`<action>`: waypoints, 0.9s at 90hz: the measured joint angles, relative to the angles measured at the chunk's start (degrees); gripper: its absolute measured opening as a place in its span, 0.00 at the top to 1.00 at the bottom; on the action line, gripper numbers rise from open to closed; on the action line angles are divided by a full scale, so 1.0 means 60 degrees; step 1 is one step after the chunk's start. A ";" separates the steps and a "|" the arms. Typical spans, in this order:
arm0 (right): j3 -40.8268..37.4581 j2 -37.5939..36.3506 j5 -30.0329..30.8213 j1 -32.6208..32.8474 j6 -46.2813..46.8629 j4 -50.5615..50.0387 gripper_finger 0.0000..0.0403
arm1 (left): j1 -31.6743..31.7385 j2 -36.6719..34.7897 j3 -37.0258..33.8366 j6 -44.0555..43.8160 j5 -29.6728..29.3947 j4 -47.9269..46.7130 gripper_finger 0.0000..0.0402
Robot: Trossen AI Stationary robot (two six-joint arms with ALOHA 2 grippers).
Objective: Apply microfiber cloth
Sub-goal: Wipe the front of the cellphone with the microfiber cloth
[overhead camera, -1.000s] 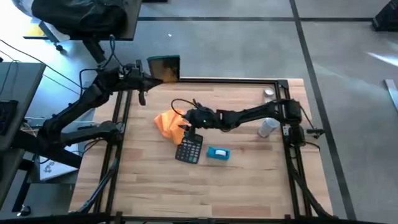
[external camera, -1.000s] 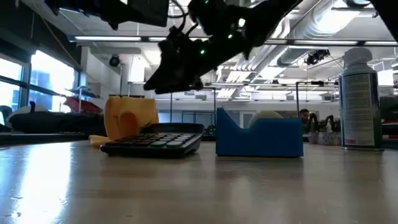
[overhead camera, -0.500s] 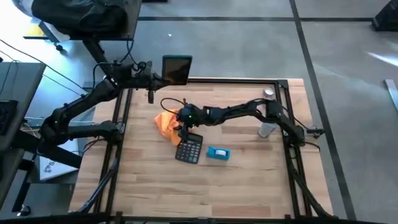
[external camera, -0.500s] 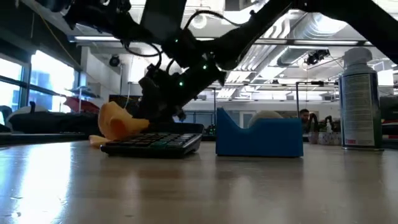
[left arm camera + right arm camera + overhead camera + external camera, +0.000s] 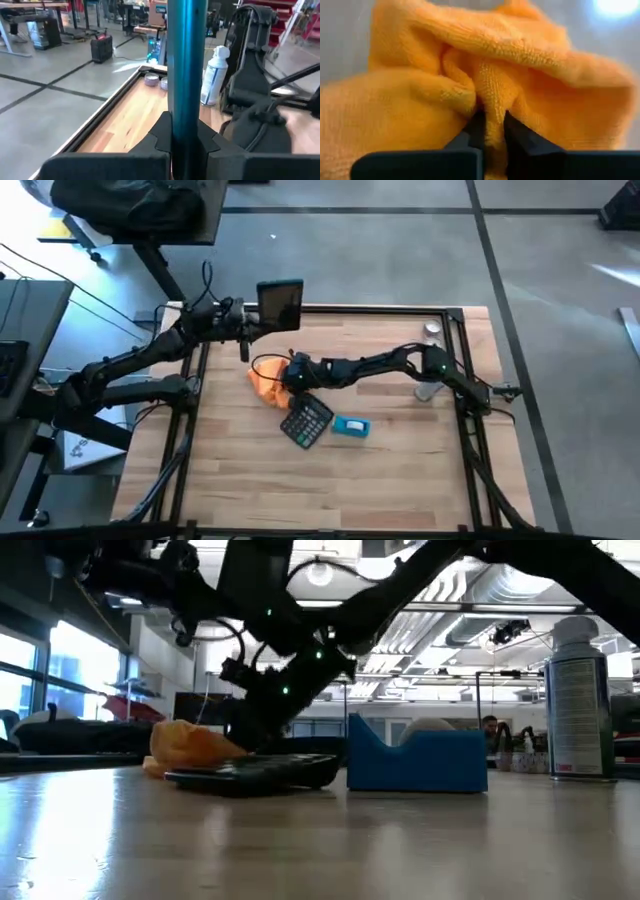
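The right gripper [image 5: 291, 375] reaches across the bench [image 5: 400, 470] to the microfiber cloth [image 5: 266, 379], which lies crumpled on the wood on the robot's left side, touching the black calculator [image 5: 306, 421]. In the right wrist view the fingers [image 5: 472, 131] are nearly closed and pinch a fold of the cloth [image 5: 485, 95] between them, so the cloth appears to be gripped but not yet lifted; in the low view it rests on the bench beside the calculator [image 5: 255, 772].

The left gripper [image 5: 252, 320] hangs at the far left corner of the bench, its fingers [image 5: 161, 134] clamped on the bottom edge of the teal slab [image 5: 186, 65], which it holds upright. A small blue tape dispenser sits just beside the calculator, and a white spray can [image 5: 431, 387] stands near the right edge.

The step in hand looks like securing the cloth. The next move likely calls for raising it clear of the calculator without dragging that along, then carrying it over to the slab's face for wiping.
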 joint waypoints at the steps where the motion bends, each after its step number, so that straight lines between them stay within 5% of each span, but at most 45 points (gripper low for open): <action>1: 0.0000 -0.0089 0.0063 0.0012 -0.0093 0.0002 0.99 | 0.0000 -0.0021 -0.0041 -0.0034 -0.0003 0.0055 1.00; 20: 0.0022 -0.2321 0.1603 0.0433 -0.1924 -0.0602 1.00 | -0.0212 -0.0034 -0.0862 -0.0093 -0.0069 0.0063 1.00; 47: 0.0036 -0.4617 0.6809 0.0805 -0.6173 0.1006 1.00 | -0.1587 -0.0008 -0.1873 -0.0586 -0.0922 0.2218 1.00; 81: 0.0025 -0.3169 0.6742 0.0916 -0.7839 0.1650 1.00 | -0.2927 0.0173 -0.2041 -0.2843 -0.3240 0.4175 0.99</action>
